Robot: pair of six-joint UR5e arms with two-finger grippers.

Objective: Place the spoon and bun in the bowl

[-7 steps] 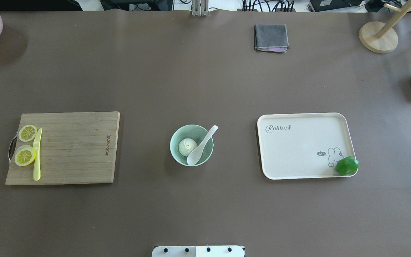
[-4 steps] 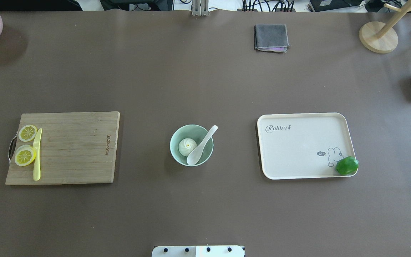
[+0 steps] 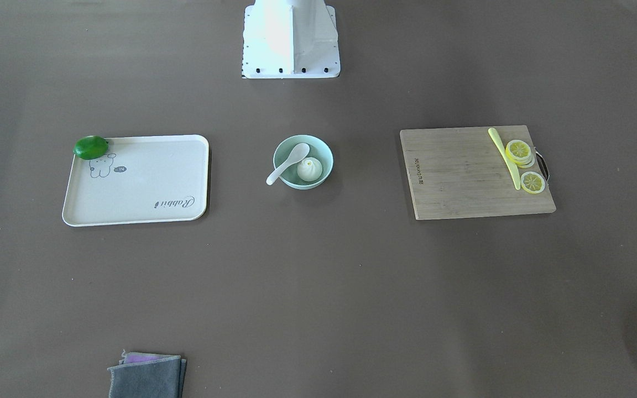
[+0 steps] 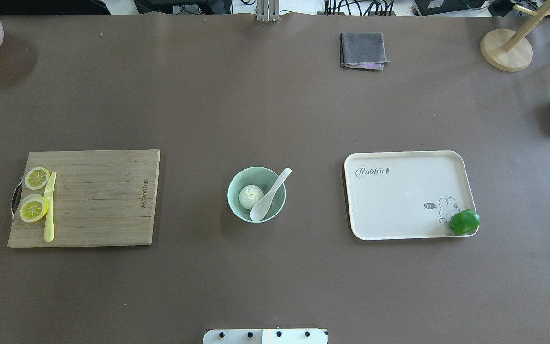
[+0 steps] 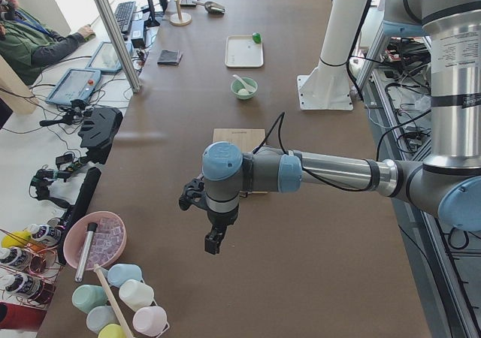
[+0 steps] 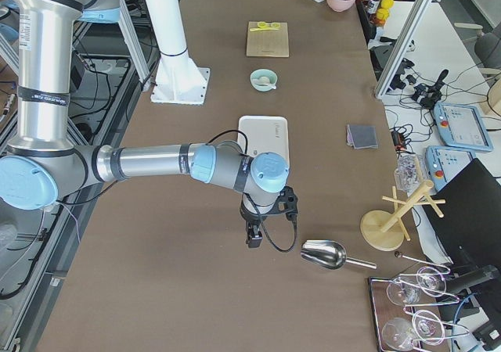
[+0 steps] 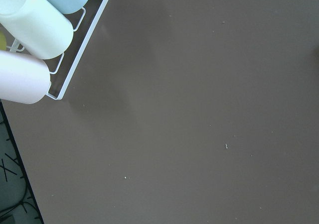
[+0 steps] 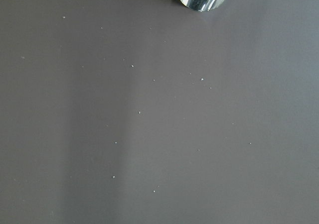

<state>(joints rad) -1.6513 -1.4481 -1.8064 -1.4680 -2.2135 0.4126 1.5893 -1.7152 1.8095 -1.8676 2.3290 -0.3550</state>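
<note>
The pale mint-green round bowl stands on the brown table. The small white pleated steamed bun lies inside the bowl, on its left half. The white glossy soup spoon lies in the right half: the scoop is down in the bowl just beside the bun and appears to touch it, and the handle rests on the far right rim and projects beyond it.

My left gripper hangs over bare table well to the left of the bowl, beyond the rectangular wooden cutting board. My right gripper hangs well to the right of the bowl, beyond the cream rectangular tray. Both grippers show only in the side views, so I cannot tell how far their fingers are spread. Neither is near the bowl.
</note>
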